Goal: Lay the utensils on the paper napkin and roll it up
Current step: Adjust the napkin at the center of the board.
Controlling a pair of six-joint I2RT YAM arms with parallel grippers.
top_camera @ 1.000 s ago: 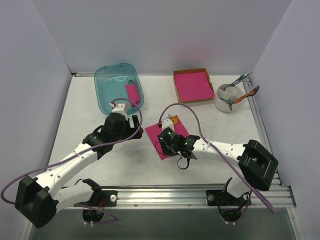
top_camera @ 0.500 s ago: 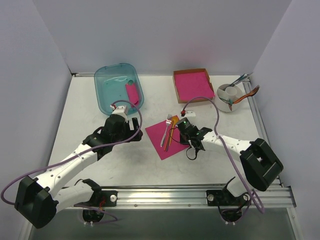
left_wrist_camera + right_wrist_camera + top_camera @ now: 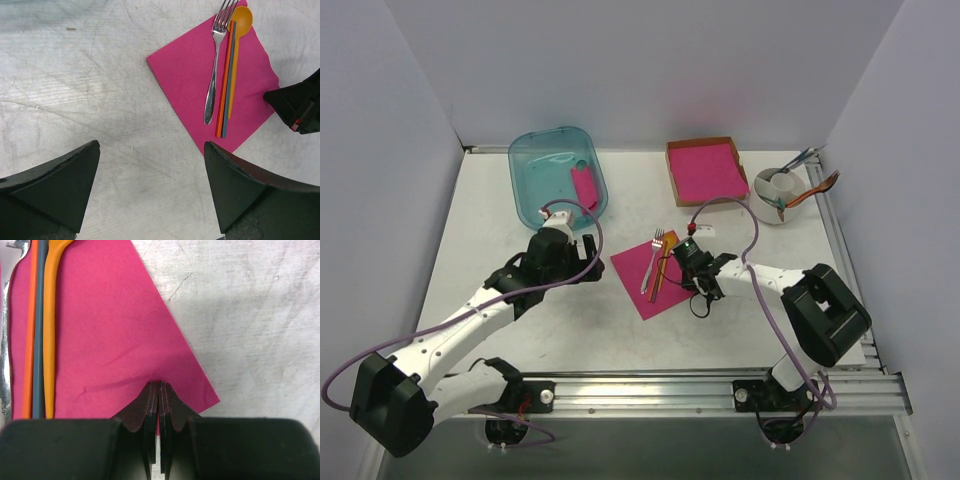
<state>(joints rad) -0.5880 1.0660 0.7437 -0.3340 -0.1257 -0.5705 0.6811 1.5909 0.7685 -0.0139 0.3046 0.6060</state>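
Right wrist view shows the right gripper [image 3: 158, 386] closed, its jaws pressed together on an edge of the paper napkin [image 3: 100, 330], close to the corner that points toward the worktop's right edge. A faint crease runs from the tips, so the sheet is judged to be pinched.

The paper napkin is spread as a diamond about the middle of the worktop [image 3: 620, 345]. The fork [image 3: 215, 70] and the spoon [image 3: 241, 21] are laid side by side on it, heads toward the far edge, with two thin sticks [image 3: 223, 100], one orange and one grey, between them. The left gripper [image 3: 151, 150] is held wide apart over bare worktop on the napkin's left side, and nothing is held in it.

For the roll to be started well, the pinched edge should be lifted only slightly and carried over the utensils toward the left, so that they are wrapped rather than pushed. Thin paper may be torn if pulled hard. The opposite corner may need to be steadied by the left gripper.
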